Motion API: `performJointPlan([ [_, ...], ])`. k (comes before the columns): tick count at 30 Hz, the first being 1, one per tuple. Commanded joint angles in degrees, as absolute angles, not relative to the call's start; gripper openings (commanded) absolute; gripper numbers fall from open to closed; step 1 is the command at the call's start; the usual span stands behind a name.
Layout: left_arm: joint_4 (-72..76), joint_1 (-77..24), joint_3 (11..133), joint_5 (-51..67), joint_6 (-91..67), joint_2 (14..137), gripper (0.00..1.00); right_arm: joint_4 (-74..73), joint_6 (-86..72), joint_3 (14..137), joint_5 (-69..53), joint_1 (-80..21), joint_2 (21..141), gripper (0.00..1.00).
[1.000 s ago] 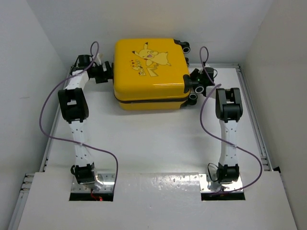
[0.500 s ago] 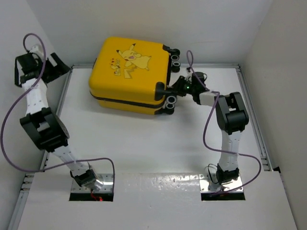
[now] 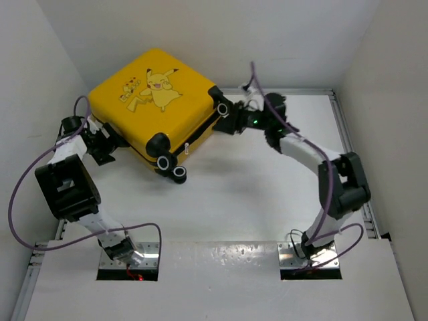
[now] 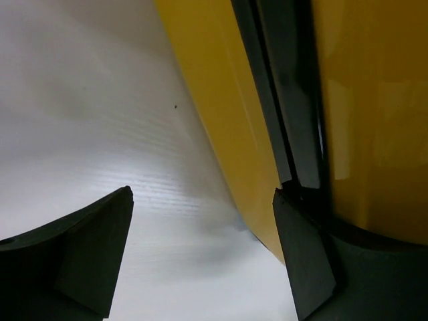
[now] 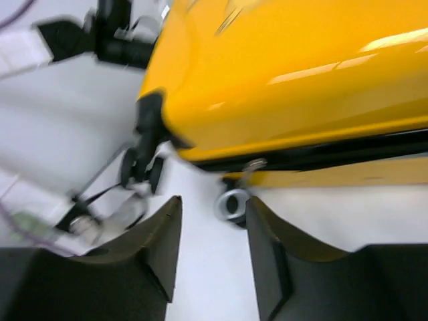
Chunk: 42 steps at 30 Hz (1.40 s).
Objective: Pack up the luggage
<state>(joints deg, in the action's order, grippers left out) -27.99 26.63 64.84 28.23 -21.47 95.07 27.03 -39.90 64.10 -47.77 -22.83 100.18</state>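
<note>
The luggage (image 3: 154,100) lies closed and skewed at the back left of the desk (image 3: 234,200); my left tool (image 3: 105,140) stands wide open at its side by the black seam (image 4: 281,100), holding nothing; my right tool (image 3: 229,118) is part-open and empty, the zip pull (image 5: 234,202) just ahead; I judge the step is positioning the case for unzipping; next, the right tool must go to the case's back right corner, by the wheel, to turn it further.

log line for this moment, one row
luggage: closed, pikachu side up | left gripper: open, at its left side seam | right gripper: open, by right corner wheel
</note>
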Motion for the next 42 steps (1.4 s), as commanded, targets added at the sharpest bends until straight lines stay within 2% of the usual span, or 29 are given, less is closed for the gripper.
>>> performJointPlan([
  [1, -15.6, 23.2, 73.9, 31.5, -26.3, 104.6, 0.88, 18.6, -28.5, 68.2, -42.3, -16.3, 95.5, 0.44],
  [4, -15.6, 20.9, 89.5, 32.8, -26.3, 114.4, 0.88, 12.7, -23.4, 74.8, -35.7, -9.8, 98.9, 0.56],
  [5, -15.6, 20.4, 93.5, 32.8, -25.2, 120.1, 0.88, 10.2, -21.9, 78.9, -35.2, -9.0, 99.8, 0.66],
  [7, -15.6, 19.0, 102.9, 32.8, -24.3, 124.5, 0.88, 5.4, -20.1, 90.4, -34.7, -6.7, 106.2, 0.74],
  [9, -16.7, 17.8, 110.1, 33.7, -22.5, 129.9, 0.89, -4.0, -16.4, 99.6, -35.9, -6.3, 113.4, 1.0],
  [10, -16.7, 17.8, 111.2, 33.8, -22.5, 130.7, 0.89, -8.2, -13.7, 107.8, -36.0, -6.4, 116.6, 1.0],
  [14, -16.7, 16.5, 110.3, 33.8, -20.5, 130.7, 0.89, -18.9, -7.4, 119.2, -36.0, -8.7, 123.8, 1.0],
  [20, -16.7, 16.5, 103.6, 33.2, -19.2, 126.4, 0.9, -20.7, 1.5, 117.9, -34.0, -13.5, 126.1, 1.0],
  [27, -16.7, 16.0, 99.1, 31.9, -18.0, 123.6, 0.9, -22.2, 0.4, 117.8, -33.9, -17.5, 127.9, 1.0],
  [32, -16.7, 16.0, 97.8, 31.4, -18.0, 123.0, 0.9, -25.2, 5.2, 121.5, -27.4, -20.1, 131.9, 1.0],
  [35, -16.7, 16.0, 97.8, 31.4, -18.0, 123.0, 0.9, -27.0, 11.8, 122.5, -20.7, -21.7, 133.6, 0.94],
  [36, -16.7, 16.0, 97.8, 31.4, -17.5, 123.0, 0.9, -27.2, 13.2, 122.9, -19.8, -22.0, 134.6, 0.84],
  [38, -16.7, 16.0, 97.8, 31.4, -17.5, 123.0, 0.9, -26.8, 13.7, 122.7, -18.8, -22.1, 134.8, 0.68],
  [40, -16.7, 16.0, 97.8, 31.4, -17.5, 123.0, 0.9, -27.0, 13.5, 122.9, -19.9, -21.9, 134.7, 0.43],
  [41, -16.7, 16.0, 97.3, 31.4, -17.5, 123.0, 0.9, -25.4, 12.4, 122.7, -20.8, -21.7, 134.0, 0.0],
  [42, -16.7, 16.0, 97.3, 31.4, -17.5, 123.0, 0.9, -24.5, 11.2, 121.4, -21.9, -21.6, 132.4, 0.0],
])
